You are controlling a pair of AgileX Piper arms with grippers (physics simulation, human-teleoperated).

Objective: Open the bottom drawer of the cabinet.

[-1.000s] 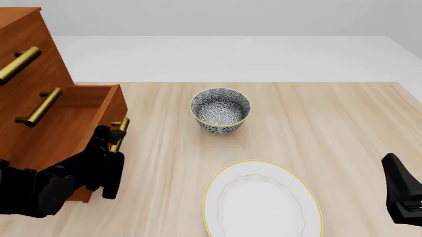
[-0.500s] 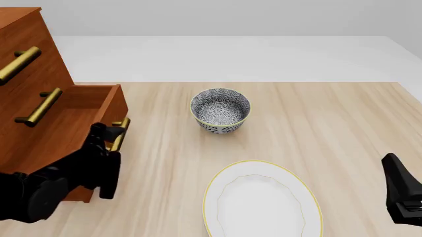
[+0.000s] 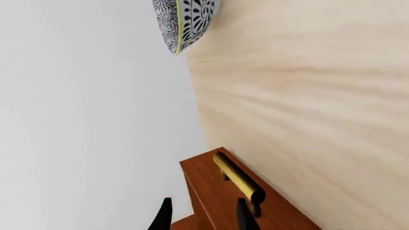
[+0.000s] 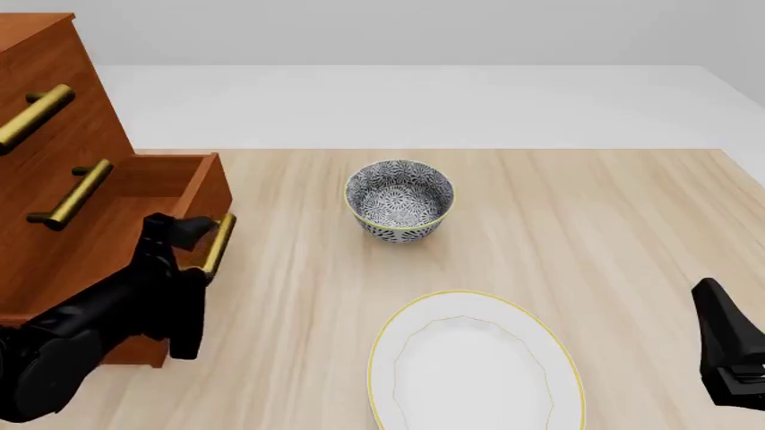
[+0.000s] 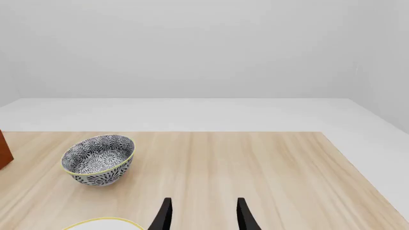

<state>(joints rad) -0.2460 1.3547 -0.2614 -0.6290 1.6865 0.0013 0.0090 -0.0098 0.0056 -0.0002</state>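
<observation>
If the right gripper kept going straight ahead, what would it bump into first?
Probably nothing: the right gripper points over bare table, between the fingers, toward the far edge. The bowl sits well off to one side. Depth is hard to judge, though.

The reddish-brown wooden cabinet point(image 4: 54, 107) stands at the table's left; its bottom drawer point(image 4: 143, 202), brass-handled, is pulled well out.

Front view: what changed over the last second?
The left gripper has let go of the brass handle and backed away toward the camera and leftward; its fingers now stand apart, clear of the bar. The bottom drawer stays pulled out. Bowl, plate and right gripper are unchanged.
</observation>
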